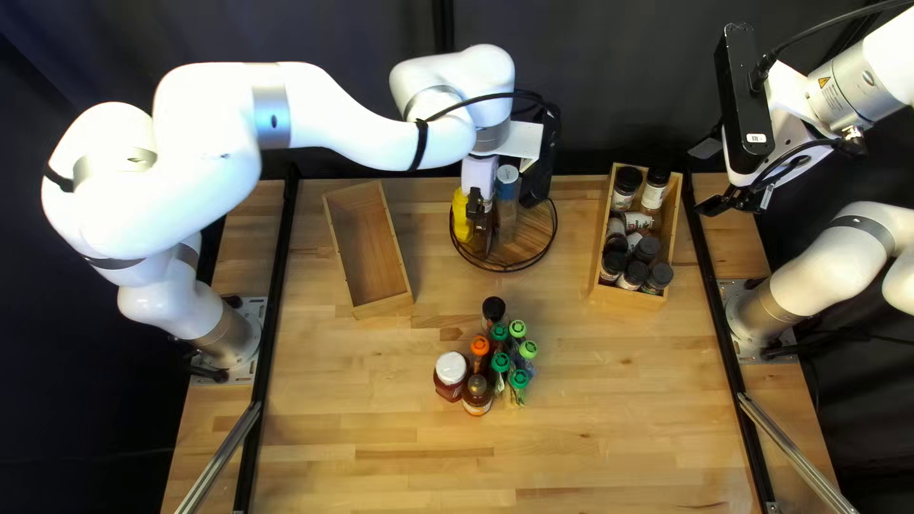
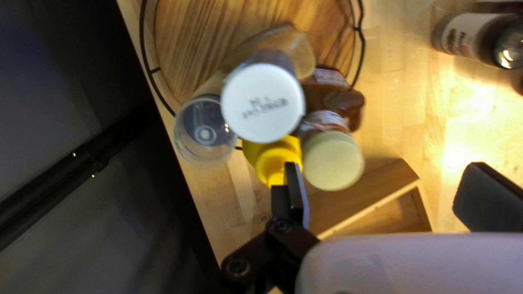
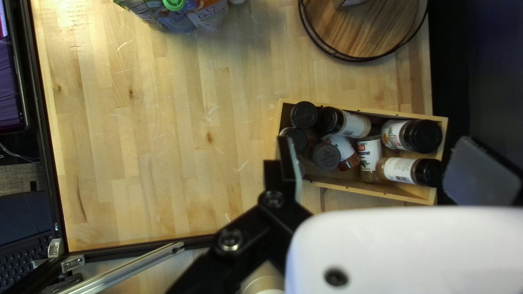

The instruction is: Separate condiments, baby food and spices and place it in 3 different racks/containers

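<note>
Condiments (image 1: 463, 217) stand on the round rack (image 1: 546, 249) in the top left view, just under my left gripper (image 1: 479, 202); sorting them seems the step in hand, though whether it has just let one go is unclear. Nearer me than that gripper are the baby food pouches (image 1: 519, 379), beside a red jar (image 1: 450, 377) and a brown bottle (image 1: 478, 396) that probably belong on the rack too; the wooden box (image 1: 367, 243) looks meant for the pouches. In the left wrist view the fingers (image 2: 297, 190) are spread wide, one right by the yellow bottle (image 2: 272, 158), contact uncertain, with the cream-lidded jar (image 2: 332, 160) just ahead of the gap. Next calls for a straight lift, since that near finger could tip the yellow bottle. Ahead, a white cap (image 2: 262, 103) carries dark print, which I leave unread. In the right wrist view my right gripper (image 3: 385, 170) also has its fingers well apart, over the spice box (image 3: 376, 192); the spice jars (image 3: 400, 170) inside it show printed labels, likewise unread.
</note>
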Controlling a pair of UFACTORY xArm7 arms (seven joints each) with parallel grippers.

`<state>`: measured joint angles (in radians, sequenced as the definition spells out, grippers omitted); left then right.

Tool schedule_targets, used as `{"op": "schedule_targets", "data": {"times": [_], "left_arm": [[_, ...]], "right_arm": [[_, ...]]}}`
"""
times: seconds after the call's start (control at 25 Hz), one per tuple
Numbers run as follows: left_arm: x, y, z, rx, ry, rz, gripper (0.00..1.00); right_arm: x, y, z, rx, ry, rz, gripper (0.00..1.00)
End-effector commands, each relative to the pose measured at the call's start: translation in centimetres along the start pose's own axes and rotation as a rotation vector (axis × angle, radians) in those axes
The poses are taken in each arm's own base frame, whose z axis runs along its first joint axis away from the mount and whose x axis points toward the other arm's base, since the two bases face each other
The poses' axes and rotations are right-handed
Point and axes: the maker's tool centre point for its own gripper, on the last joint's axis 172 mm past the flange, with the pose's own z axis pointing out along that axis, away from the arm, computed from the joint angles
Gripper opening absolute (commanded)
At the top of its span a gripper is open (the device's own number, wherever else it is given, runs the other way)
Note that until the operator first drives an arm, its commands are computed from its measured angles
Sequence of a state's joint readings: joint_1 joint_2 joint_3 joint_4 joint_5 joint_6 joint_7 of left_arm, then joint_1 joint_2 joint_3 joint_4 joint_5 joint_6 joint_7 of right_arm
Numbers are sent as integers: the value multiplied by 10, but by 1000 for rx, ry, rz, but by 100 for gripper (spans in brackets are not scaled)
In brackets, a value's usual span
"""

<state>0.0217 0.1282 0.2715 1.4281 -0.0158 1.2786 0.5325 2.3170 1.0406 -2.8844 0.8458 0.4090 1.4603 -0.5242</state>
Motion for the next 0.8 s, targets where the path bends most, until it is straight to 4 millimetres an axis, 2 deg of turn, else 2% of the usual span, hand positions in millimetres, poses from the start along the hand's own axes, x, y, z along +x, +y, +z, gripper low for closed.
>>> {"op": "schedule_targets", "data": {"times": [0.04,0.08,0.12,0.16,0.2,0.32,0.36,0.4,0.52,0.64,0.8], "left_arm": [[-21,62,-31,-19,-4,36,100],[-24,72,-33,-22,-4,44,100],[-31,101,-36,-31,-6,66,100],[-34,113,-35,-36,-6,78,100],[-41,140,-33,-50,-2,106,100],[-48,187,-23,-69,12,157,100],[-49,194,-20,-70,13,165,100],[-52,216,-14,-64,17,173,100],[-55,254,1,-30,22,165,100],[-56,274,19,-8,30,136,100],[-49,286,39,1,52,88,100]], "right_arm": [[0,0,0,0,0,0,100],[0,0,0,0,0,0,100],[0,0,0,0,0,0,100],[0,0,0,0,0,0,100],[0,0,0,0,0,0,100],[0,0,0,0,0,0,100],[0,0,0,0,0,0,100],[0,0,0,0,0,0,100],[0,0,0,0,0,0,100],[0,0,0,0,0,0,100],[0,0,0,0,0,0,100]]}}
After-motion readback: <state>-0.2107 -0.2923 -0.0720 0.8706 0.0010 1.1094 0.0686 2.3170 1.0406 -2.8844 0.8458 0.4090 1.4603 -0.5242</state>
